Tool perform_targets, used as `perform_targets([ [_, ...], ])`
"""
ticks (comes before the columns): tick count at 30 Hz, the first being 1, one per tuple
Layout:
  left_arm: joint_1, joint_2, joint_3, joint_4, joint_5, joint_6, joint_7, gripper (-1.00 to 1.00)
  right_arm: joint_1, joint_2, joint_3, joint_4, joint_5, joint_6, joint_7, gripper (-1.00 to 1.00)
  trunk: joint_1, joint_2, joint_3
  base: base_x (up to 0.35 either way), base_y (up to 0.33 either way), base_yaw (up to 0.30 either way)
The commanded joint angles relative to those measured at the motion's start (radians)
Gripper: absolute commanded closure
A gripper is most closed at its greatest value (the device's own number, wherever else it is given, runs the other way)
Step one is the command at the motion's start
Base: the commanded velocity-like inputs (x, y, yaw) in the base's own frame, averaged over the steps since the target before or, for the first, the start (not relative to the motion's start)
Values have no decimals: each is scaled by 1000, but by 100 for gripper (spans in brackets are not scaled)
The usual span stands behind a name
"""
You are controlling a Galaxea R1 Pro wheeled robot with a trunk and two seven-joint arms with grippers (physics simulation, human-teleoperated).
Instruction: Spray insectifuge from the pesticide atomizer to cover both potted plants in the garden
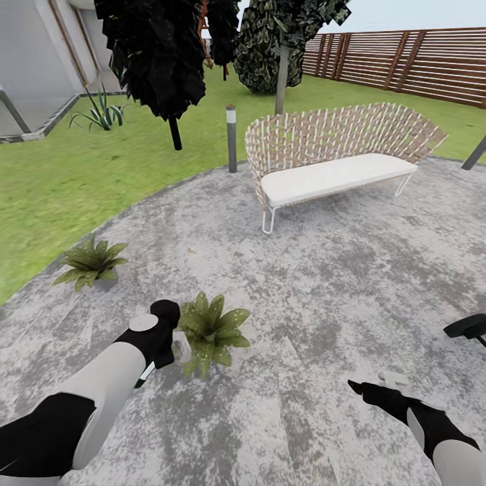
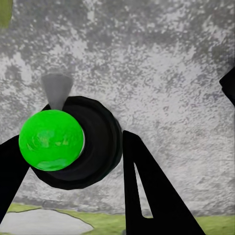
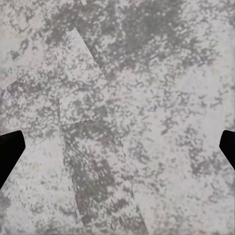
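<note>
1. The left gripper [image 1: 177,344], low and left of centre in the head view, has its jaws closed around the pesticide atomizer [image 1: 181,345]; the atomizer shows as a small dark-green and white piece below the gripper. In the left wrist view the atomizer [image 2: 58,142] sits between the two black fingers [image 2: 152,196] as a glossy bright-green dome on a rounded black body, with a grey cone-shaped tip above it.

2. Risk: if the nozzle is too close to the nearer potted plant, the spray may wet only the near side of the rosette and leave the far leaves uncovered. Which way the nozzle points is hard to read here, so it may not be facing the plant at all.

3. Risk: the second potted plant [image 1: 91,262], at middle left by the grass edge, is well apart from the gripper. It could be missed unless the arm or base shifts toward it.

4. Risk: the smooth rounded body could twist in the grip when the trigger is worked.

5. The right gripper [image 1: 361,388], lower right, is wide open and holds nothing; its dark fingertips [image 3: 10,152] stand at opposite edges of the right wrist view.

6. Textures: mottled grey-white stone paving [image 1: 324,290], broad pointed green leaves, a woven lattice bench [image 1: 331,162] with a flat white cushion
</note>
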Motion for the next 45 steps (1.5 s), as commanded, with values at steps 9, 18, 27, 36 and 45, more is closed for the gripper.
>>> perform_targets([
  [9,0,68,0,0,0,5,-4,100,-1,1,-8,-2,5,7,8,-100,0,0,-1,-1,5,-44],
  [18,0,72,3,-31,1,6,-4,100,-1,1,-8,-2,5,7,9,-100,0,0,-1,-38,0,-20],
  [27,0,70,95,-44,11,4,-3,100,-1,1,-10,-2,4,7,9,-100,0,0,-1,-321,0,0],
  [36,0,63,195,-42,123,1,30,100,-1,1,-9,-2,5,7,5,-100,0,0,10,-221,0,0],
  [45,134,67,198,-39,305,-125,240,100,-1,2,-8,-2,4,7,4,-100,0,0,24,-37,0,0],
])
